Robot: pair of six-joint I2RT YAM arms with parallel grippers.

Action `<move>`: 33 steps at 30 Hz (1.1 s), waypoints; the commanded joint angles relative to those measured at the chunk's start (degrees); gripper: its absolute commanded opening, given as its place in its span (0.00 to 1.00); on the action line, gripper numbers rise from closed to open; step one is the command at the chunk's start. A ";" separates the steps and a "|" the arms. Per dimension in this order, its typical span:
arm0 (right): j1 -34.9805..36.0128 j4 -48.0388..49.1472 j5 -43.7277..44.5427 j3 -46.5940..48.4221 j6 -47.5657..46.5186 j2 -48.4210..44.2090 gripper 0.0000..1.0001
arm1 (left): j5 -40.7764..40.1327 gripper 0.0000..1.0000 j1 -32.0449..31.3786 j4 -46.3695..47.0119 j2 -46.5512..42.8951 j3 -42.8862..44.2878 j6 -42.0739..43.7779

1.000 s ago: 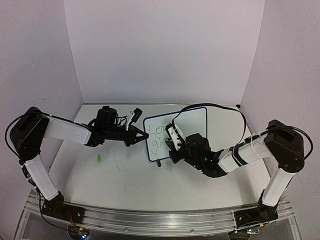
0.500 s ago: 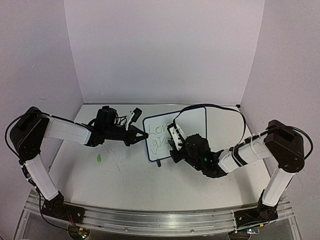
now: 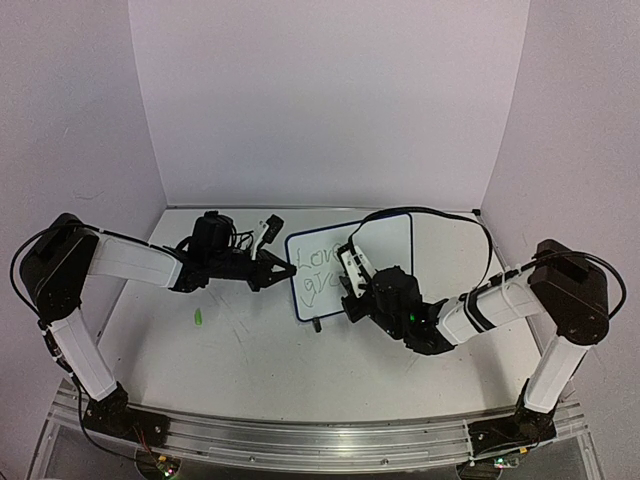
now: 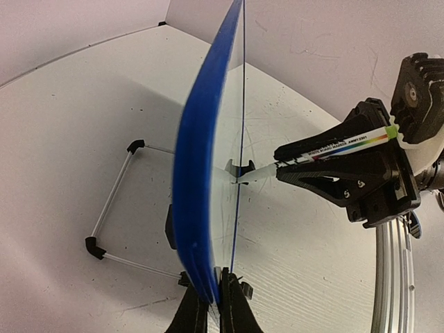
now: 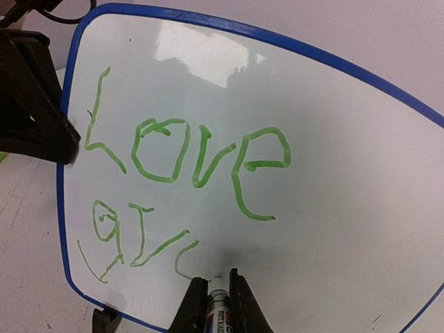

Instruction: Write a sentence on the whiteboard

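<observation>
the whiteboard (image 3: 385,238) stands upright toward the back middle of the white table (image 3: 250,350), and its blue-rimmed writing face is turned toward the right arm. far to the left, well apart from the board, a small green piece (image 3: 198,317) lies on the table, too small to identify. the left gripper (image 3: 286,268) is clamped on the board's left edge. its wrist view shows both fingers pinching the blue rim, and the wire stand (image 4: 111,208) with black feet sits behind the board. the sentence (image 5: 187,156) reads "love" in green on the top line, with a few unfinished cursive letters beneath. the right gripper (image 5: 216,279) is closed around a whiteboard marker (image 5: 218,309), whose tip touches the board at the end of the lower line.
</observation>
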 commanded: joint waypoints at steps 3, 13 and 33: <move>-1.56 3.20 2.11 1.48 -1.52 -1.74 0.00 | -1.94 0.00 0.20 -2.08 1.11 1.52 5.05; -1.56 3.39 0.56 2.74 -1.99 -1.69 0.00 | -1.69 0.00 0.13 -2.16 1.18 1.56 5.05; -1.57 2.76 -2.20 4.62 -1.19 -0.53 0.00 | -1.56 0.00 0.15 -2.44 1.37 1.95 5.12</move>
